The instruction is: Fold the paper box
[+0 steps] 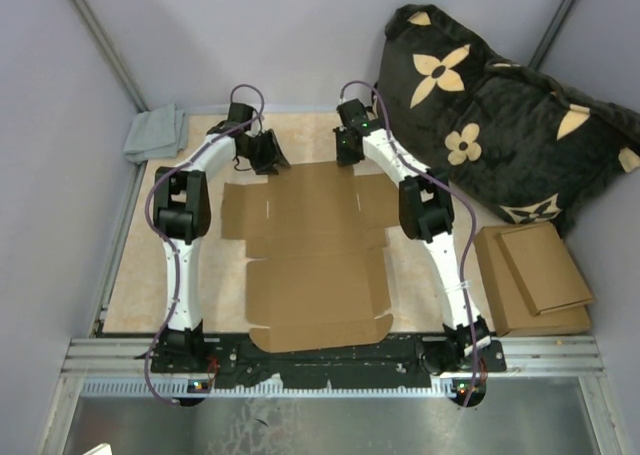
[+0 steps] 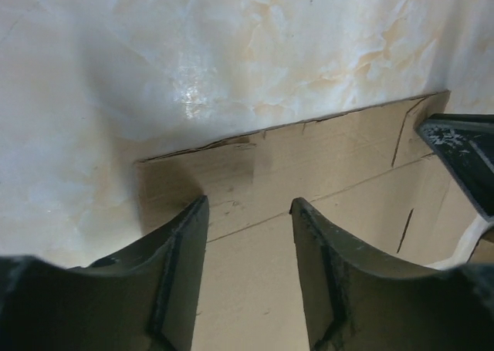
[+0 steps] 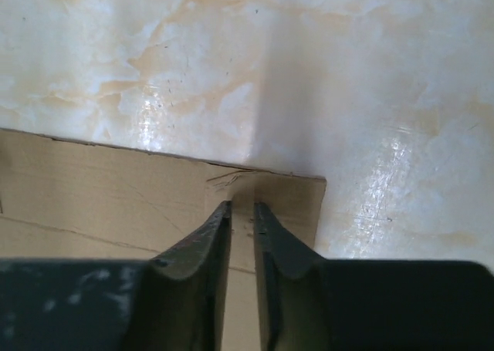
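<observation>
Left gripper [image 2: 249,204] has its jaws spread with nothing between them, sitting over the far-left corner of the paper box [image 1: 315,265]. Right gripper [image 3: 242,206] is nearly pinched together, just a thin slit, empty as far as I can see, over the far-right corner. The box lies flat and unfolded on the table [image 1: 130,275], long axis running from the arm bases outward. So the far flap's edge runs crosswise between the two, each arm about equally near its own corner. My guess: that flap gets lifted back toward the bases.
</observation>
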{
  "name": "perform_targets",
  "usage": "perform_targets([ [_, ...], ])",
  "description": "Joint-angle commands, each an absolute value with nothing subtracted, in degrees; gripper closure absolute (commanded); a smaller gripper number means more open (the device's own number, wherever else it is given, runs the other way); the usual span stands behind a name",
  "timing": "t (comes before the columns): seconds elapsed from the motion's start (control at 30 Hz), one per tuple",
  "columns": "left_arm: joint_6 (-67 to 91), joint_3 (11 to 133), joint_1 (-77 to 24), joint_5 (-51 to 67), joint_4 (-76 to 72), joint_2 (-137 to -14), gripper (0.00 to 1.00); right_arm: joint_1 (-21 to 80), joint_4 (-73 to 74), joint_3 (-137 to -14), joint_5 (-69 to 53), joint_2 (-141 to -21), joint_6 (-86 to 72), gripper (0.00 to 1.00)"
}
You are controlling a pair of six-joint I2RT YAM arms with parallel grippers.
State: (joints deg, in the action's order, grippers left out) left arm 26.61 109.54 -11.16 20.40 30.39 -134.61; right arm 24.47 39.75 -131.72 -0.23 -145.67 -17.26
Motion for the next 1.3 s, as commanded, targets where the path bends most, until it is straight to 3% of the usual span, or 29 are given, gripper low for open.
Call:
perform_targets([
  [0.0,25.5,110.7,-10.1,19.2,35.8,-134.7,0.4,22.5,40.0,-131.2,-1.4,-142.2,-17.0,0.75],
  [0.1,25.8,107.9,-8.4,18.5,35.4,-128.5,0.31,21.5,35.9,-122.4,-1.8,-133.1,-17.4,0.54],
  [0.23,25.3,95.1,-7.6,16.4,32.0,-115.6,0.28,20.5,30.4,-106.2,-1.8,-117.5,-18.6,0.27],
  [0.3,25.8,84.6,-7.6,16.1,28.2,-108.1,0.28,20.1,28.7,-97.3,-1.8,-108.8,-19.7,0.23],
  [0.47,30.0,61.2,-7.6,17.9,20.0,-92.2,0.28,20.1,22.3,-73.6,-3.2,-94.4,-24.1,0.25],
  [0.67,32.6,46.6,-7.8,19.4,15.2,-83.4,0.29,20.1,14.3,-54.7,-8.5,-85.9,-27.3,0.28],
  [0.9,32.6,41.7,-7.6,16.6,15.8,-75.5,0.28,20.1,13.6,-50.2,-9.7,-84.6,-27.5,0.31],
  [1.27,32.9,38.7,-7.7,17.3,13.6,-78.4,0.29,20.4,9.7,-45.5,-11.8,-86.2,-29.1,0.34],
])
